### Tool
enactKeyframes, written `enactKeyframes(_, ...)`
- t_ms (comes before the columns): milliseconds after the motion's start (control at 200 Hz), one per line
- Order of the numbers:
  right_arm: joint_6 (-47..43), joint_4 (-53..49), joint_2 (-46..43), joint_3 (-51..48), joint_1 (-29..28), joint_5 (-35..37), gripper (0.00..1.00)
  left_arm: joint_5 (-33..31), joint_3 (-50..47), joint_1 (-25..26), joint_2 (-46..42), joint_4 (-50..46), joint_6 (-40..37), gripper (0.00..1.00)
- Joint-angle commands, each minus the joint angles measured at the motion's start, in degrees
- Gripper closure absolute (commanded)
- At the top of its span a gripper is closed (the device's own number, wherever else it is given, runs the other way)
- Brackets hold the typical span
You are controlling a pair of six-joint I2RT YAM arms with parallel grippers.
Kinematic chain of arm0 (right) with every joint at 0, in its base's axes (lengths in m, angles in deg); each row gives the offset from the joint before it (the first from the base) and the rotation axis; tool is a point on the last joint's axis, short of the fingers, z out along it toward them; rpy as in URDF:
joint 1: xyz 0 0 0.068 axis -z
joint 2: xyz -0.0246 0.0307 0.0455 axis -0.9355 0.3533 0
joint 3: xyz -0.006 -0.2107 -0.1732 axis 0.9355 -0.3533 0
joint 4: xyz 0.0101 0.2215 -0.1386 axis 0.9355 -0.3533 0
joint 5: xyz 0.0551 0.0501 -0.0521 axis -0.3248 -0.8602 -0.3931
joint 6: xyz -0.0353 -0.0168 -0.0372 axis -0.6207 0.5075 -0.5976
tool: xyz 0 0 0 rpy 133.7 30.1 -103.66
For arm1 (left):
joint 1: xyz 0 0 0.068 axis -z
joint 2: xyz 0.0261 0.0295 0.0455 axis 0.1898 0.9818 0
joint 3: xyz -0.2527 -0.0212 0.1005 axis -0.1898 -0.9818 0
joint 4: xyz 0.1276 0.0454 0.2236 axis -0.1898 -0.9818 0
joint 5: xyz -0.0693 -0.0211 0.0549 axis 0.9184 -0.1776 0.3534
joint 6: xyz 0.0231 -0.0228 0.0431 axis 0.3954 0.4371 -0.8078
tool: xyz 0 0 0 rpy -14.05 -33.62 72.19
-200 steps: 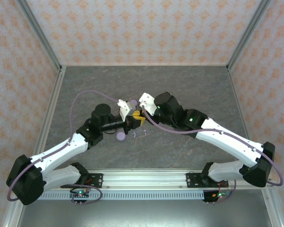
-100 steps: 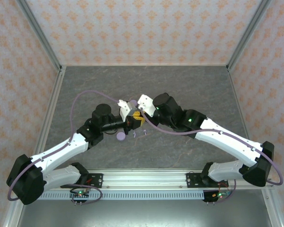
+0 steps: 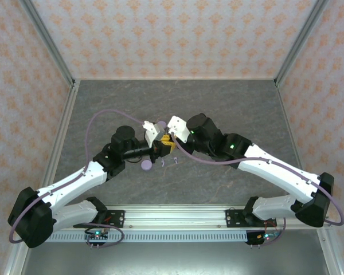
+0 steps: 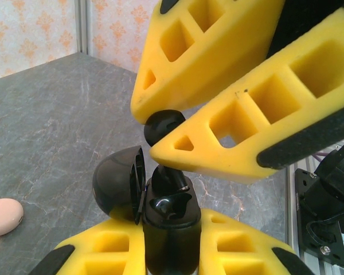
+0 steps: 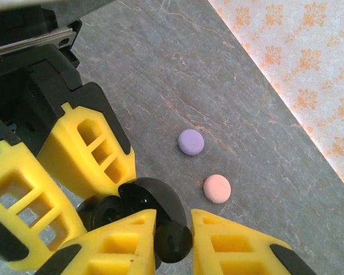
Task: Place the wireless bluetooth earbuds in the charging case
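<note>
Here the right gripper (image 5: 173,224) is pressed together on a black earbud (image 5: 173,243), pinching its rounded body between the two yellow fingertips. Directly under it is the charging case (image 4: 167,215), black and pinched at its sides by the left gripper (image 4: 169,232). The case stands upright between those fingers with its mouth facing up toward the earbud. Its lid (image 4: 116,179) is swung open to one side and stands on edge beside the mouth.

In the left wrist view the earbud (image 4: 163,127) shows as a round black knob just above the case's mouth. A black shape sits in the mouth below it. Whether that is the earbud's stem or something already seated cannot be told, so its long axis stays uncertain.

The right wrist view looks down past the earbud onto the domed lid (image 5: 146,197). Beyond the case a lavender disc (image 5: 190,141) and a pink disc (image 5: 217,188) lie flat on the grey table (image 5: 160,69), well apart from it.

The top view shows both grippers meeting tip to tip over the case (image 3: 165,144), above the table's middle. Another lavender disc (image 3: 147,166) lies near the case on its near side.
</note>
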Motion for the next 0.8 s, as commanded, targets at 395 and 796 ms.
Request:
enactKeyframes(395,-1.01,1.81,-1.39,-2.50,-0.46,-2.06,0.81,1.34,1.97,0.46,0.14,3.47,0.65,1.00)
enactKeyframes(796,-3.16,3.99,-2.49,-4.83,-0.48,-0.67,0.81,1.08,1.15,0.46,-1.24,5.47,2.35,1.00)
